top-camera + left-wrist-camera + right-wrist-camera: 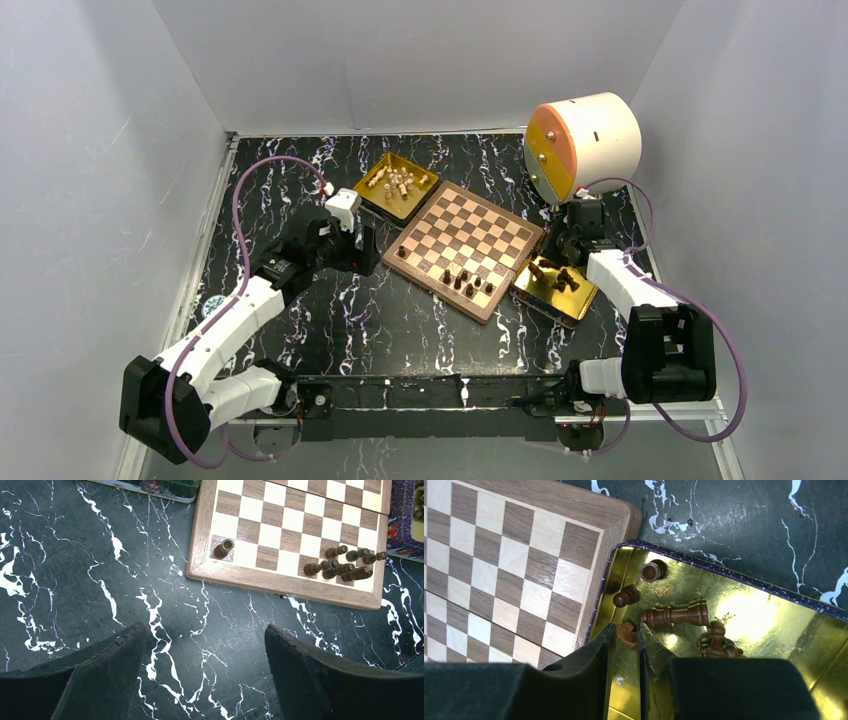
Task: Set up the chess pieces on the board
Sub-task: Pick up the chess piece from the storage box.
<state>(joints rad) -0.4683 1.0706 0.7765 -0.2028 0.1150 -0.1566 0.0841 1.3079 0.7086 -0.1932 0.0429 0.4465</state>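
1. At the far right corner of the board (pixel 514 555), the right gripper (pixel 626 641) reaches down into a shiny gold tray (pixel 769 625) that lies just beside the board's border.
2. Its jaws stand narrow, with one small dark piece (pixel 628 630) between the two fingertips. It looks pinched, but whether it has left the tray floor cannot be told.
3. Several loose dark pieces (pixel 676 615) are in the same tray, close to the fingers. Some lie on their sides and others seem to stand upright.
4. A cluster of placed dark pieces (pixel 340 565) stands on the board's near right squares, and a lone corner piece (pixel 223 547) stands at the left end of that edge. Most squares are bare.
5. The pale pieces (pixel 397 182) are heaped in a second gold tray (pixel 402 208) by the board's far left side. None is on the board.
6. The left gripper (pixel 205 680) hovers over the dark marbled table (pixel 75 580) near the board's corner, jaws wide apart and holding nothing.
7. The step in hand appears to be picking a dark piece out of the tray.
8. The next move likely calls for a straight lift clear of the tray wall and the neighbouring pieces. The piece would then go across to a bare square on the dark side and be set down upright without toppling the cluster.
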